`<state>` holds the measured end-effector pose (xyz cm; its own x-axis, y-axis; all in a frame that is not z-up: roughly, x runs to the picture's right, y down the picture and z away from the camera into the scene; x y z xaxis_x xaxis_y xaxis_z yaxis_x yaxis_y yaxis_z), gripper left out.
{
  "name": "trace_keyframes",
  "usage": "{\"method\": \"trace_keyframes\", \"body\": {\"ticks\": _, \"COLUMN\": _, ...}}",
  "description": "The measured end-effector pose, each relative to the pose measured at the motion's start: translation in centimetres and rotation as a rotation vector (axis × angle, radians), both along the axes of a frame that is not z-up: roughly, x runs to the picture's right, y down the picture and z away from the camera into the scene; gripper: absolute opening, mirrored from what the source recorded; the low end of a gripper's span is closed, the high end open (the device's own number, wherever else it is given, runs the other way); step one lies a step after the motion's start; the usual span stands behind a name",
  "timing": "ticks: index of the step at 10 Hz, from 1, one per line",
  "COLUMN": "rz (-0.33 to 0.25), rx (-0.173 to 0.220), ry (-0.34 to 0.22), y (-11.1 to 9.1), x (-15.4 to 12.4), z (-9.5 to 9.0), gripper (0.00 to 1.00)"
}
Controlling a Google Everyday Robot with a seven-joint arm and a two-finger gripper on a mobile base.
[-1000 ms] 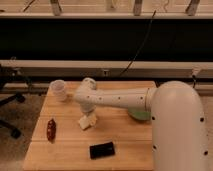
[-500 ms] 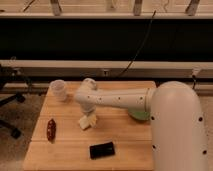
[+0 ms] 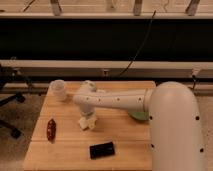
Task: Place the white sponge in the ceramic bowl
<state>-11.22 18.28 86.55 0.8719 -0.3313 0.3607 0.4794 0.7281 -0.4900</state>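
The white sponge (image 3: 85,123) is a small off-white block lying on the wooden table (image 3: 65,150), left of centre. My white arm reaches in from the right across the table. Its gripper (image 3: 90,115) points down directly over the sponge, at or touching its top. The ceramic bowl (image 3: 138,116) is green and sits to the right of the sponge. Only a sliver of its rim shows below the arm; the rest is hidden by the arm.
A translucent white cup (image 3: 59,89) stands at the table's back left corner. A dark red-brown oblong item (image 3: 51,129) lies near the left edge. A flat black item (image 3: 102,150) lies near the front edge. An office chair base (image 3: 10,100) stands left of the table.
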Motion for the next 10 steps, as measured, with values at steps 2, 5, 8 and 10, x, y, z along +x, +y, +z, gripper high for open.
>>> {"method": "trace_keyframes", "body": {"ticks": 2, "rz": -0.009, "rx": -0.031, "ry": 0.006, "y": 1.1, "x": -0.4, "z": 0.5, "gripper": 0.62}}
{"method": "trace_keyframes", "body": {"ticks": 5, "rz": 0.002, "rx": -0.032, "ry": 0.017, "y": 0.8, "x": -0.2, "z": 0.2, "gripper": 0.32}}
{"method": "trace_keyframes", "body": {"ticks": 8, "rz": -0.008, "rx": 0.003, "ry": 0.012, "y": -1.0, "x": -0.8, "z": -1.4, "gripper": 0.04}}
{"method": "trace_keyframes", "body": {"ticks": 10, "rz": -0.022, "rx": 0.029, "ry": 0.015, "y": -2.6, "x": -1.0, "z": -3.2, "gripper": 0.0}}
